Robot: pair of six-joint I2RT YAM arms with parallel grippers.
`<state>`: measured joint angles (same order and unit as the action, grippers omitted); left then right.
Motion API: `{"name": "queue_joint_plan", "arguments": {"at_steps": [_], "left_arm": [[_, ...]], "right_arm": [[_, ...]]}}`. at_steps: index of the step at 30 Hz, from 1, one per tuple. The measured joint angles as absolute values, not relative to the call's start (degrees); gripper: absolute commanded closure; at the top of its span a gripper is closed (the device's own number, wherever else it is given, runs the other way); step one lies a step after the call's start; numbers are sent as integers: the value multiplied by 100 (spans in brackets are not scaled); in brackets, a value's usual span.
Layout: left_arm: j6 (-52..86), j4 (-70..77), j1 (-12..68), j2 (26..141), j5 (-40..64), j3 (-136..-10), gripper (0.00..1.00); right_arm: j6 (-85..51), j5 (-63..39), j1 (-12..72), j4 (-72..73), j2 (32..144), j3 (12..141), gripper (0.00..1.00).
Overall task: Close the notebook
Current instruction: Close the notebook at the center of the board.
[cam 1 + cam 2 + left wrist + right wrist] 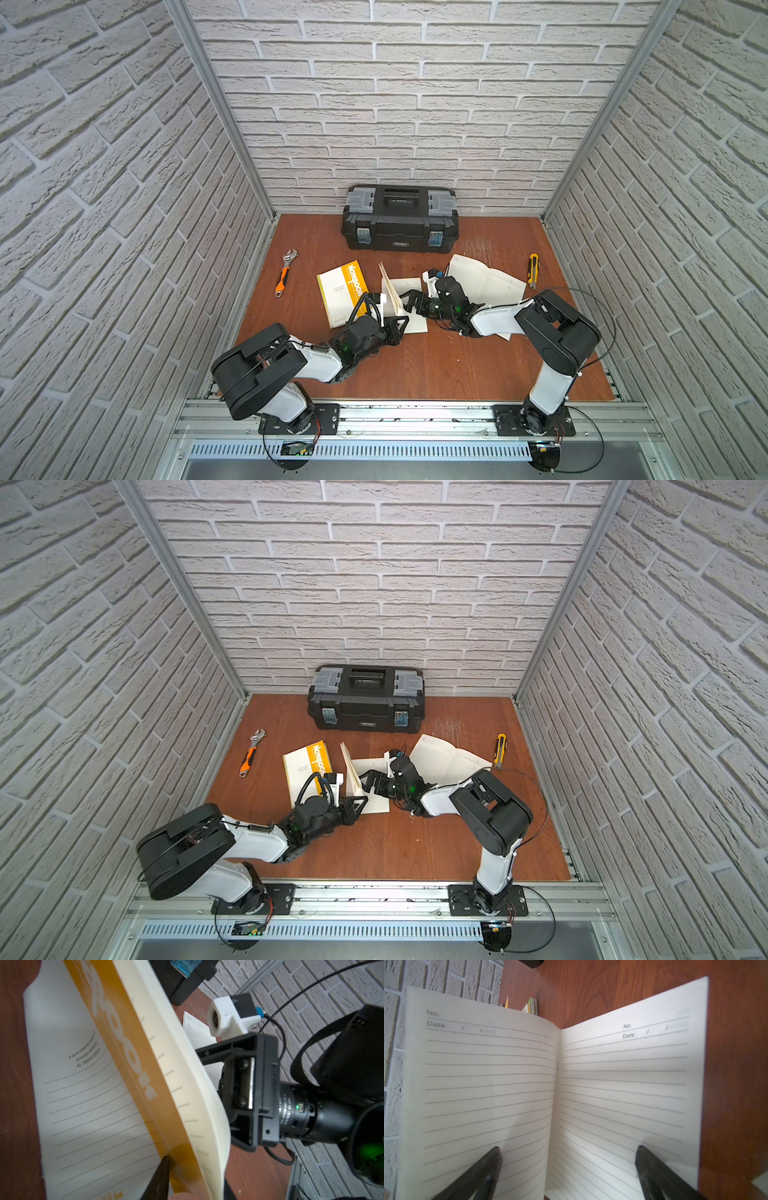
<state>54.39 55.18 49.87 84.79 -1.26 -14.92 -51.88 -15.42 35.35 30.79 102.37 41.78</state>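
Right tool (pixel 569 1149) stood open against half-raised notebook (pixel 488 1084) pages; left tool (pixel 400 323) by near edge, couldn't tell its grip.

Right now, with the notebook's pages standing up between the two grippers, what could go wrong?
The standing pages of the notebook are not clamped: the right gripper is open, fingers spread over the lined sheets, so they may flop back flat.
The left gripper sits close on the other side of those pages; a push through could knock the grippers together.
The right arm lies over a second open notebook and might drag it.
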Motion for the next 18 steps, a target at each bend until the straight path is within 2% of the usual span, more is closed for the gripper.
{"name": "queue_joint_plan", "arguments": {"at_steps": [18], "left_arm": [[5221, 5575, 4943, 8527, 56, -1450, 76]], "right_arm": [[-4882, -1240, 3535, 2202, 9233, 4595, 0]]}}
